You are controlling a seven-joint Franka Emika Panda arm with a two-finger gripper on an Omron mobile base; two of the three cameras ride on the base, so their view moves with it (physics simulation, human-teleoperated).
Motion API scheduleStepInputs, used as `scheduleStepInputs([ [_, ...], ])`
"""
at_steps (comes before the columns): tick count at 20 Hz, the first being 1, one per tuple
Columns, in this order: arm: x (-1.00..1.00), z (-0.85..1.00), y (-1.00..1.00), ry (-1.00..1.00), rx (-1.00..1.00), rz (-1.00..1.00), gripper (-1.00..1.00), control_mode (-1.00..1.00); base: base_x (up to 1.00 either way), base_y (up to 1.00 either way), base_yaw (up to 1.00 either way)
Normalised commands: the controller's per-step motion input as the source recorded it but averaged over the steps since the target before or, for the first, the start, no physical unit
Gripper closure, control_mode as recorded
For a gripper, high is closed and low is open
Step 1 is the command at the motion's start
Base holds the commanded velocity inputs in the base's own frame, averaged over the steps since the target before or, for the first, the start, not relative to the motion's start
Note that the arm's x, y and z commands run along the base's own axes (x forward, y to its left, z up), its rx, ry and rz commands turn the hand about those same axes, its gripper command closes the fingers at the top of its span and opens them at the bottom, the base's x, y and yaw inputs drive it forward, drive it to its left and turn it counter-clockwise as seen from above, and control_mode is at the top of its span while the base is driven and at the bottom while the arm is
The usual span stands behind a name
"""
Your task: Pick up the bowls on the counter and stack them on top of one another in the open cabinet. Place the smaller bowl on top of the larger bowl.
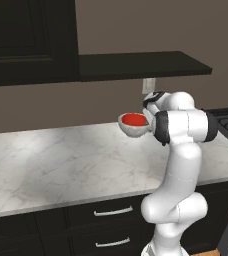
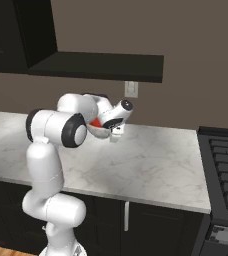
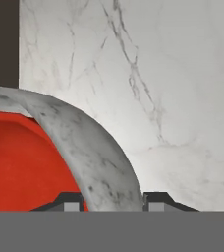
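My gripper [image 1: 147,122] is shut on the rim of a white-grey speckled bowl [image 1: 132,130] and holds it in the air above the counter [image 1: 61,160], below the open cabinet shelf [image 1: 141,65]. The bowl's inside is bright red [image 1: 134,119]; I cannot tell whether that is the smaller bowl nested in the larger one. In the hand view the speckled wall [image 3: 94,157] sits between my fingertips [image 3: 155,203], with red [image 3: 25,162] on the left and the marble counter [image 3: 182,98] beneath. From the right, the bowl [image 2: 100,132] is partly hidden behind my hand [image 2: 111,125], under the shelf [image 2: 101,67].
A black panelled cabinet door [image 1: 26,40] hangs left of the shelf. A wall outlet [image 2: 131,89] sits just under the shelf. A black stove [image 2: 226,170] borders the counter's right end. Black drawers with silver handles [image 1: 111,212] run below the counter.
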Motion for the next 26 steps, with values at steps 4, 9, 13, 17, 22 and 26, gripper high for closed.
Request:
scheduleStepInputs([
  [4, -0.45, 0.34, 0.01, 0.02, -0.03, 0.03, 1.0, -1.0, 0.0, 0.0, 0.0],
  [9, -0.42, 0.46, 0.01, -0.01, -0.02, 0.03, 1.0, -1.0, 0.0, 0.0, 0.0],
  [13, -0.52, 0.42, 0.0, -0.1, -0.01, 0.01, 1.0, -1.0, 0.0, 0.0, 0.0],
  [17, -0.62, 0.42, 0.0, -0.12, -0.01, 0.02, 1.0, -1.0, 0.0, 0.0, 0.0],
  [22, -0.63, 0.41, 0.0, -0.12, -0.01, 0.02, 1.0, -1.0, 0.0, 0.0, 0.0],
  [26, -0.56, 0.45, 0.0, -0.12, -0.04, 0.02, 1.0, -1.0, 0.0, 0.0, 0.0],
])
